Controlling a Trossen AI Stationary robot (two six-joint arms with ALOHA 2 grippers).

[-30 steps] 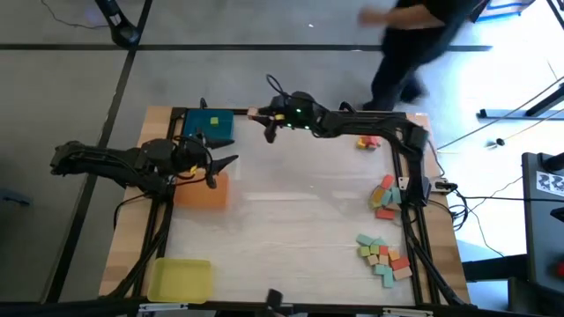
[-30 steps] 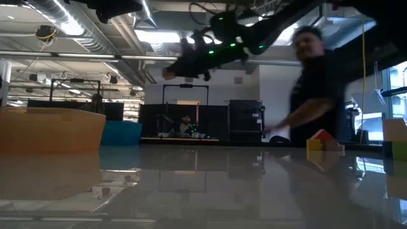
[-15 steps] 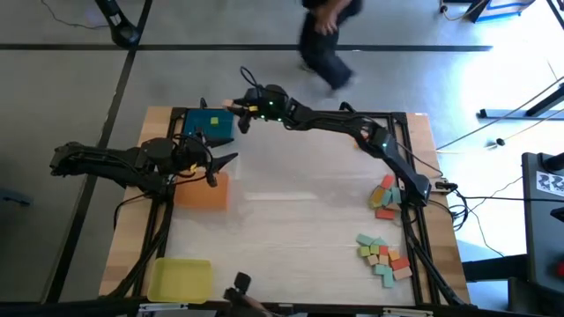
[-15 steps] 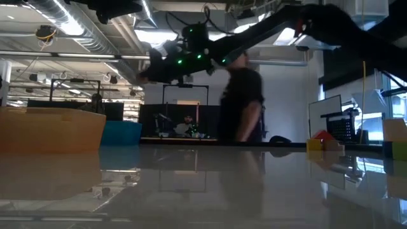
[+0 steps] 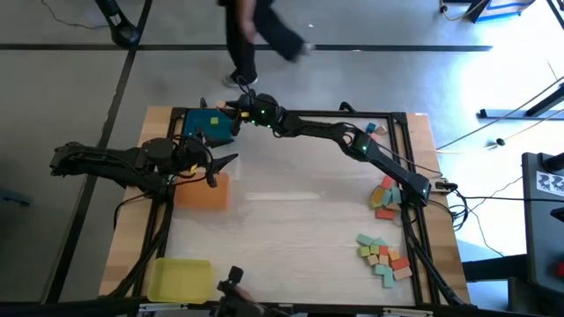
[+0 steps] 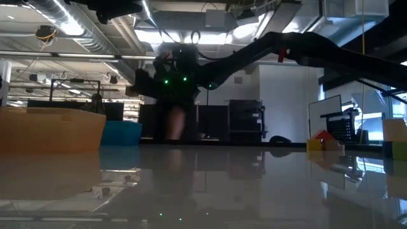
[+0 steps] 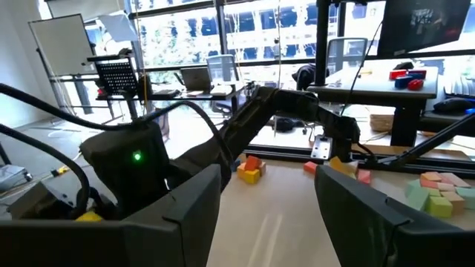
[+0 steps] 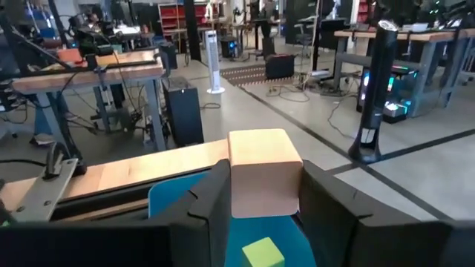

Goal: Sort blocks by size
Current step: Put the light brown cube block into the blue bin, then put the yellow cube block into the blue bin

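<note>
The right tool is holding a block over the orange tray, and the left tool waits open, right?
Not quite. The right tool holds the block over the blue tray, not the orange one, as the high view shows. The left tool does wait open.

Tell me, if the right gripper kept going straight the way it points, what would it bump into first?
Probably nothing on the table. The right gripper, shut on a pale block, sits above the blue tray and points past the table's edge toward open floor, though depth is hard to judge.
</note>
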